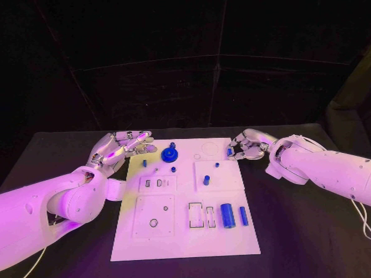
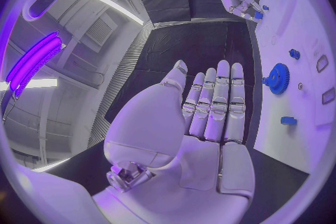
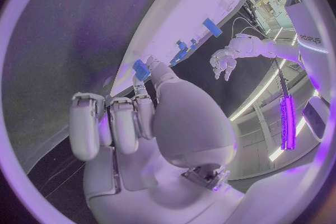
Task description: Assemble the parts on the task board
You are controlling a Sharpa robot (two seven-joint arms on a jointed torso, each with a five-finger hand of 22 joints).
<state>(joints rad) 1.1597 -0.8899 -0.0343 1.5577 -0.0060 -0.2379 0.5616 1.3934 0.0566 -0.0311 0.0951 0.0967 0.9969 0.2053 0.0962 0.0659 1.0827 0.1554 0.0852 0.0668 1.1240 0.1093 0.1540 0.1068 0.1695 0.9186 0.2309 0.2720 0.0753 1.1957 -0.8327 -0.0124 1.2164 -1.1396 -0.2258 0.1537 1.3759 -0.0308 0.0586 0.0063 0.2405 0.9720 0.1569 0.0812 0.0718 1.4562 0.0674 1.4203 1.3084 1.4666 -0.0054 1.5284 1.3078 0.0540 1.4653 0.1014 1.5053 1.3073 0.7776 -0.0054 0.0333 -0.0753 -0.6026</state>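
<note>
The head view looks down from above onto the task board (image 1: 185, 231) on the dark surface (image 1: 60, 150). Each wrist view sits close behind its own hand, looking along the fingers (image 2: 217, 106). All three views share the board's far end with the blue gear (image 1: 170, 154).

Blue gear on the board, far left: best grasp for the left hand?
Pinch the blue gear by its toothed rim, coming from above. It appears to lie flat on the task board, so its face offers little to grip. The left hand is open, just beside it.
</note>
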